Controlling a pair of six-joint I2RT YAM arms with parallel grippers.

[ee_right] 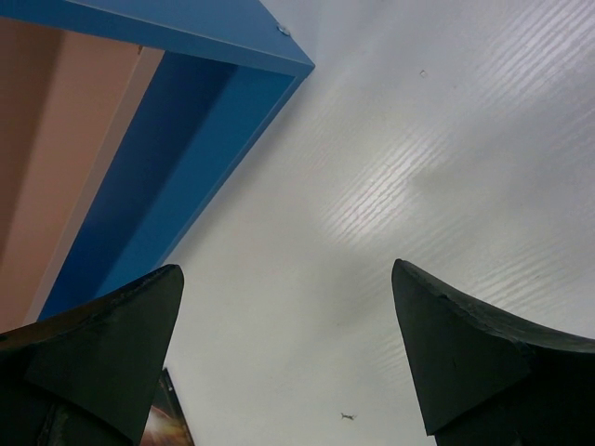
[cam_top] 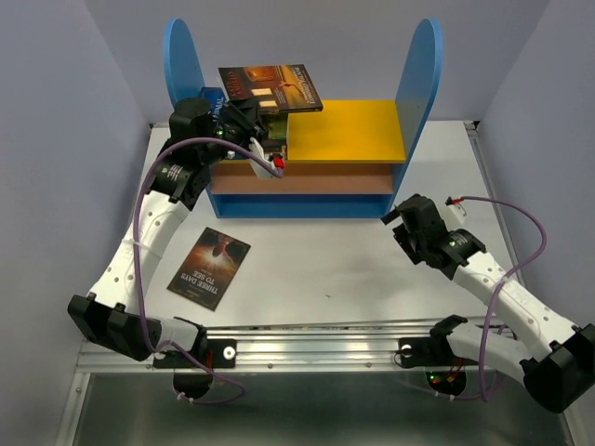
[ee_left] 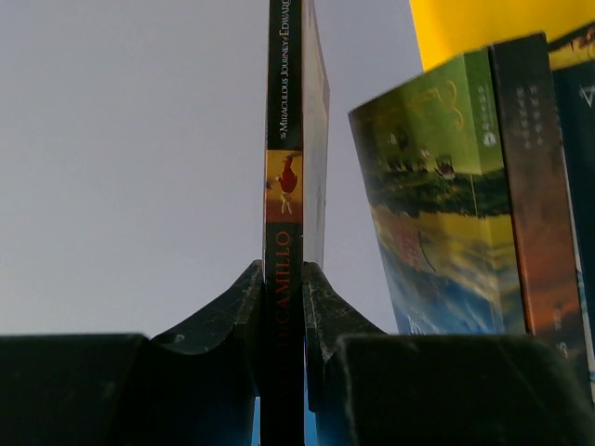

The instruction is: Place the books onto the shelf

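Left gripper (ee_left: 284, 297): clamped on the lower spine of one book, fingers (ee_left: 228, 316) pressed against both covers.
Held book (cam_top: 271, 86): dark orange-brown cover, DiCamillo on the spine. It is raised over the left end of the shelf with its cover tipped toward the overhead view, and is not yet set down.
Shelf (cam_top: 420, 79): at the back of the table, with two blue side panels. The right part of the yellow top board (cam_top: 353, 130) is bare.
Shelved books (ee_left: 437, 195): at least three side by side, just right of the held book in the wrist view (green landscape, dark brown, a blue edge). They abut the yellow board, but I cannot tell which board bears them, since the arm hides that corner from above.
Table book (cam_top: 209, 268): flat, face up, white title. It lies on the table (cam_top: 353, 269) in front of the shelf's left half, well apart from both grippers.
Right gripper (ee_right: 288, 362): jaws spread wide with nothing between them, hanging over the table near the shelf's right front corner.
Done: some books apparently in place.
Left to do: by my reckoning, seat the held book beside the others, then fetch the table book. Any further books are out of sight.
Book to hand: the held book runs straight out from between the left fingers, near the shelved row but not touching it.
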